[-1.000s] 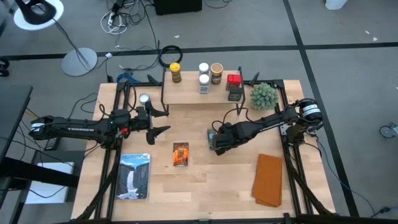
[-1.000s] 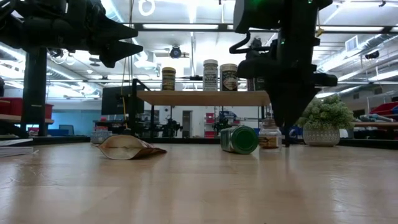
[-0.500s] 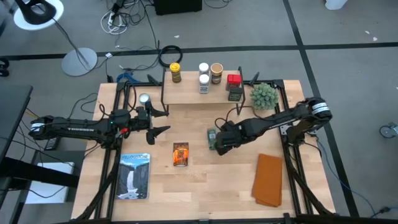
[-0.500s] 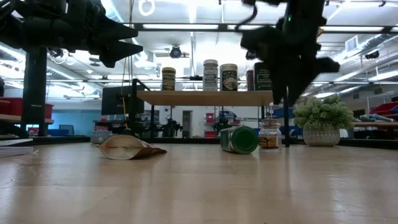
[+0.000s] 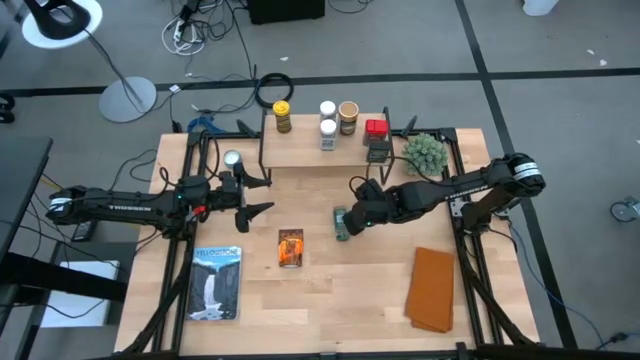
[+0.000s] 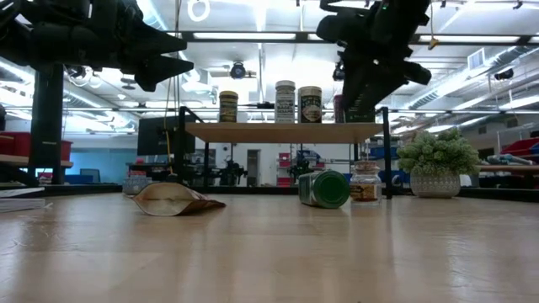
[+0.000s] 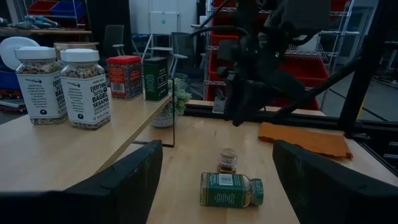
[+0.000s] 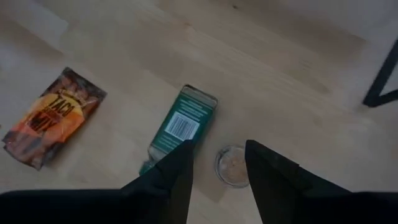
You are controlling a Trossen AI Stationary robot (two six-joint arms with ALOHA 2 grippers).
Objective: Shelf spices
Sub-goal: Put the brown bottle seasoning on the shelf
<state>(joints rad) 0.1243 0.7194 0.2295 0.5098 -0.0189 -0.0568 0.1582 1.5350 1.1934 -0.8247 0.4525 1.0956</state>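
Observation:
The shelf (image 5: 325, 152) at the table's far side carries jars with yellow (image 5: 283, 117), white (image 5: 327, 108) and tan (image 5: 348, 115) lids, a red tin (image 5: 375, 128) and a dark box (image 5: 378, 150). A green jar (image 8: 180, 127) lies on its side on the table. A small jar (image 8: 233, 166) stands upright beside it, and an orange packet (image 5: 290, 248) lies flat to the left. My right gripper (image 8: 219, 149) hangs open above the two jars, pointing down at a slant, with nothing between its fingers. My left gripper (image 5: 258, 195) waits open and level at the left.
A spiky green plant (image 5: 424, 153) stands right of the shelf and a flat silver tin (image 5: 232, 159) left of it. A magazine (image 5: 216, 282) lies near left and a folded orange cloth (image 5: 433, 288) near right. Bare wood lies at the near middle.
My right gripper has risen from table level beside the small jar to about the shelf board's height. It has drifted slightly toward the far right and tipped to a less steep slant. Both jars stay where they were.

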